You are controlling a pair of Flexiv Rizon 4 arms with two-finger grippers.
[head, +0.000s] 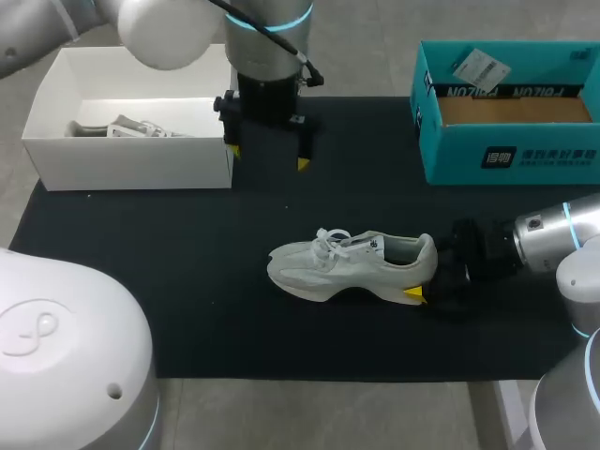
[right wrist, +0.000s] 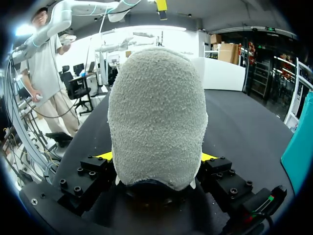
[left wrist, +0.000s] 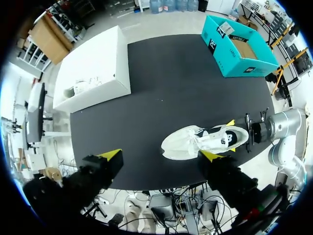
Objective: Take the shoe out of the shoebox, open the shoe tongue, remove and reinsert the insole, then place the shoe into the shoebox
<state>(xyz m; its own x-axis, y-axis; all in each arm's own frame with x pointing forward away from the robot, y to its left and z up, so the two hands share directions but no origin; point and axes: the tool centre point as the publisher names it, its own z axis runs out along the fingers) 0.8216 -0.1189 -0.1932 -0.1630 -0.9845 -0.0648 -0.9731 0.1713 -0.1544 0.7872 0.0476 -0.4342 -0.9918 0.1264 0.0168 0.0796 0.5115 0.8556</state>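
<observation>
We're gripping shoe (head: 352, 267) at heel, right fingers (right wrist: 104, 156) clamped on both sides. Shoe is sitting upright mid-tabletop (head: 187, 281). Left fingers (left wrist: 111, 155) are hanging apart, empty, above. We're judging shoe light, with soft upper and stiffer sole; we're planning tongue pinch with heel steadied.

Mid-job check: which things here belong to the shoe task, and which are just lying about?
Job: white-grey lace-up sneaker; right pincer gripping its heel; left pincer, open; teal cardboard shoebox; white open shoebox holding the other sneaker.
Lying about: black mat.
</observation>
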